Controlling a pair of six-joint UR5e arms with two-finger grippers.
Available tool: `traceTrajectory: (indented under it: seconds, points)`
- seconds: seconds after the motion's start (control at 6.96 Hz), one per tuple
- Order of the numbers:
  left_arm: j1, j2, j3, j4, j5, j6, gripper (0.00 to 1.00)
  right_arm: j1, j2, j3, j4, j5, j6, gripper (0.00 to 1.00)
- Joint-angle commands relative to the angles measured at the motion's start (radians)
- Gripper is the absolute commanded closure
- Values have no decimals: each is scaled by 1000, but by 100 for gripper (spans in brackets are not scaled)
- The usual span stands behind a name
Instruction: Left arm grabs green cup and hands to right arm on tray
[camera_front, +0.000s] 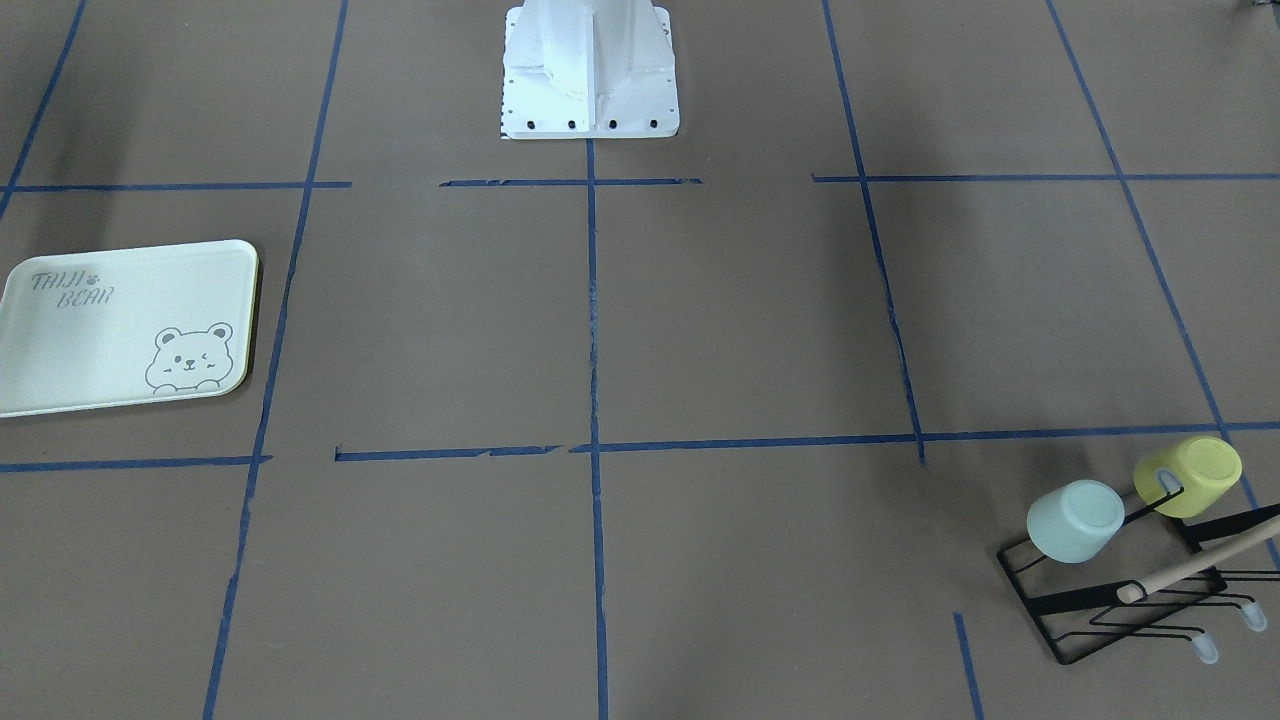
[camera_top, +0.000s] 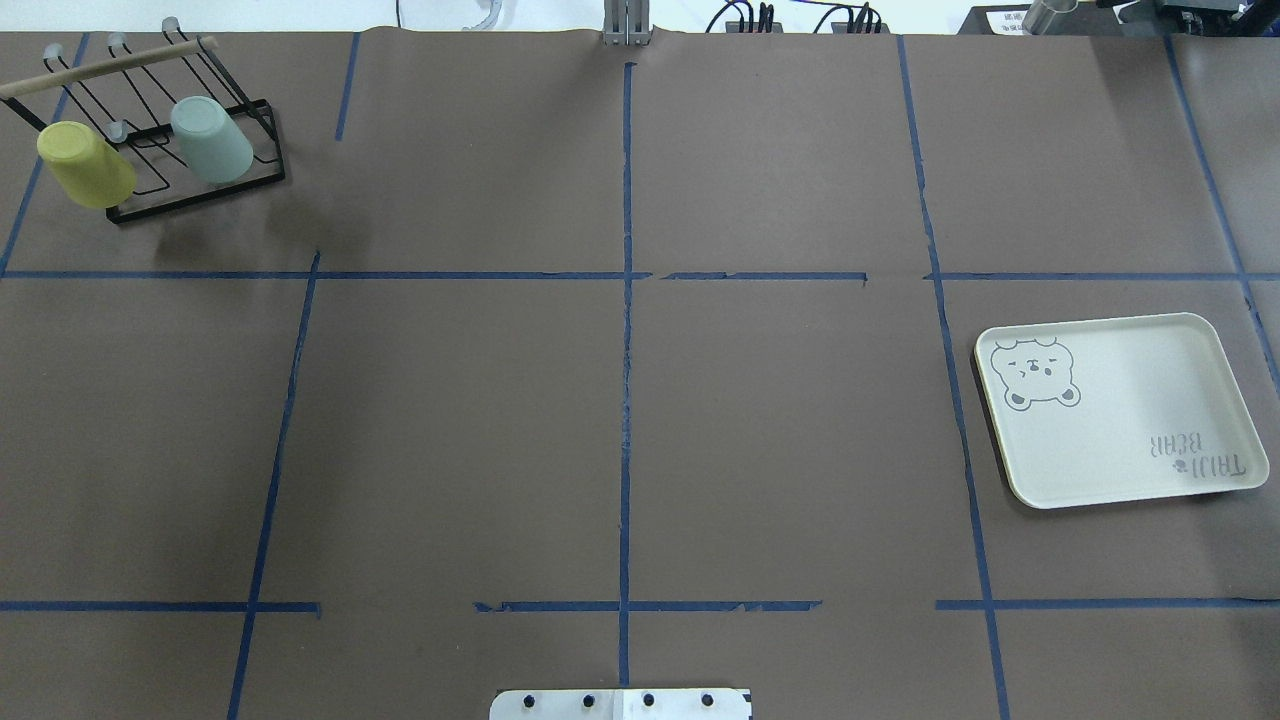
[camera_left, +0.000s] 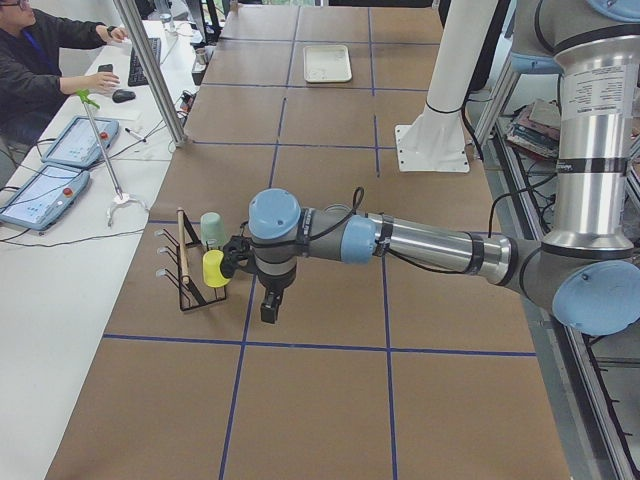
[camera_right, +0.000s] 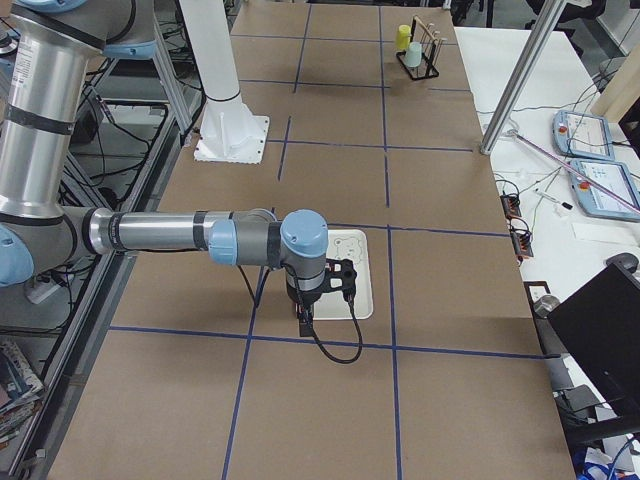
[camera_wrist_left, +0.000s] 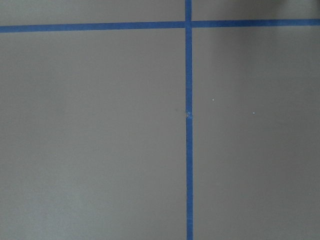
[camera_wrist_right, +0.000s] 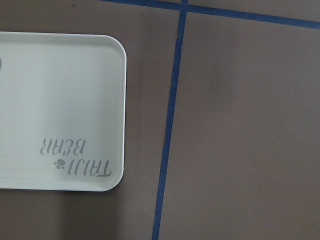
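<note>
The pale mint-green cup (camera_front: 1075, 520) hangs mouth-down on a black wire rack (camera_front: 1100, 600) at the table's far left corner (camera_top: 210, 140). The cream tray (camera_top: 1120, 410) with the bear drawing lies flat on the robot's right side and holds nothing; its corner shows in the right wrist view (camera_wrist_right: 50, 100). My left gripper (camera_left: 268, 312) points down above the table, a short way from the rack and the cup (camera_left: 212, 230). My right gripper (camera_right: 303, 322) hangs beside the tray (camera_right: 358, 290). Both grippers show only in the side views, so I cannot tell whether they are open or shut.
A yellow-green cup (camera_front: 1190, 478) hangs on the same rack beside the mint one, under a wooden bar (camera_front: 1200, 560). The white robot pedestal (camera_front: 590, 70) stands at the table's robot-side edge. An operator (camera_left: 40, 60) sits at a side desk with tablets. Blue tape lines cross the brown table cover.
</note>
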Motion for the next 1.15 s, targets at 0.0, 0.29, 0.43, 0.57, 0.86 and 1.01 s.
traceTrajectory:
  seconds: [0.0,0.29,0.43,0.57,0.86,1.01]
  points:
    - [27,-63,-2,-135,5,-234,0,0,4,1,0,1,0,0]
    - [131,-74,6,-370,17,-493,0,0,4,1,0,8,0,0]
    - [199,-99,-8,-468,175,-687,0,0,4,1,0,8,0,0]
    - [335,-119,-11,-550,332,-862,0,0,4,1,0,9,0,0]
    - [527,-217,-2,-551,671,-1108,0,0,4,1,0,9,0,0]
    - [607,-235,19,-548,836,-1141,0,0,4,-1,0,9,0,0]
